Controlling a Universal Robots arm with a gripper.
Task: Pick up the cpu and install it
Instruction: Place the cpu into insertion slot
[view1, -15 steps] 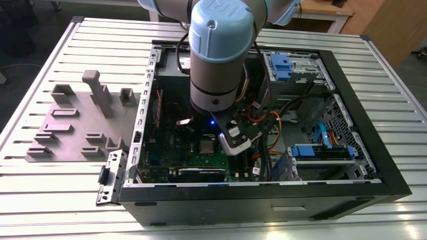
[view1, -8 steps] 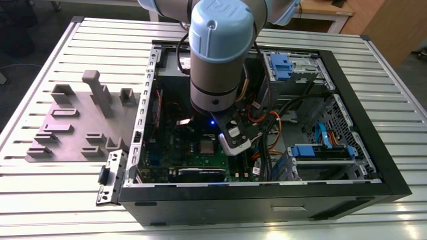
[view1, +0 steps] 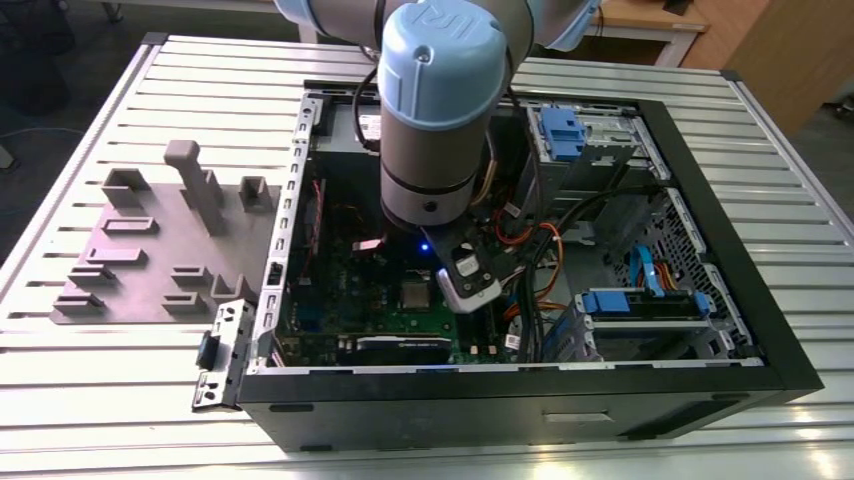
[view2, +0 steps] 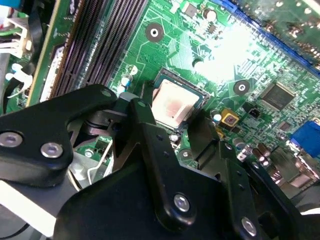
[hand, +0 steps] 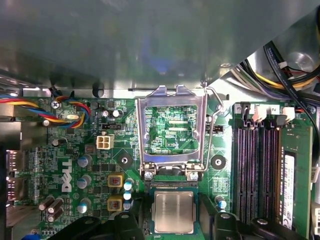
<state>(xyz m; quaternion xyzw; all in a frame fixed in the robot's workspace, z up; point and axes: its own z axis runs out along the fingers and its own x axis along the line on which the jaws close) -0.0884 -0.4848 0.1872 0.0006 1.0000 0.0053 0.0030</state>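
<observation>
Cpu (hand: 173, 211) lies flat in its socket (hand: 172, 185) on the motherboard (hand: 70, 150), silvery top up. It is toward the middle of the board, just beside the bank of memory slots (hand: 252, 165), inside the computer case (view1: 534, 400) that rests open on the slatted table (view1: 134, 400). We see the gripper (hand: 174, 217) low over the board with its claw about half open. Its dark fingers (view2: 150, 145) stand one on each side of the socket, and in both wrist views they look apart from the chip rather than pressed against it, so we judge that it holds nothing. The hinged load frame (hand: 146, 130) is swung open beside the socket, with bare board showing through its window, and the thin wire lever (hand: 212, 130) is up and unlatched. To our eye the work stands at the seating step: the cpu is in place but not clamped, so the install is not finished. We cannot tell from these views whether the chip sits fully down in its keyed corners. Any motion from this pose calls for a straight, clean path. The fingers are close to the socket walls and to small capacitors on the board, and a sideways brush could nudge the loose cpu.
</observation>
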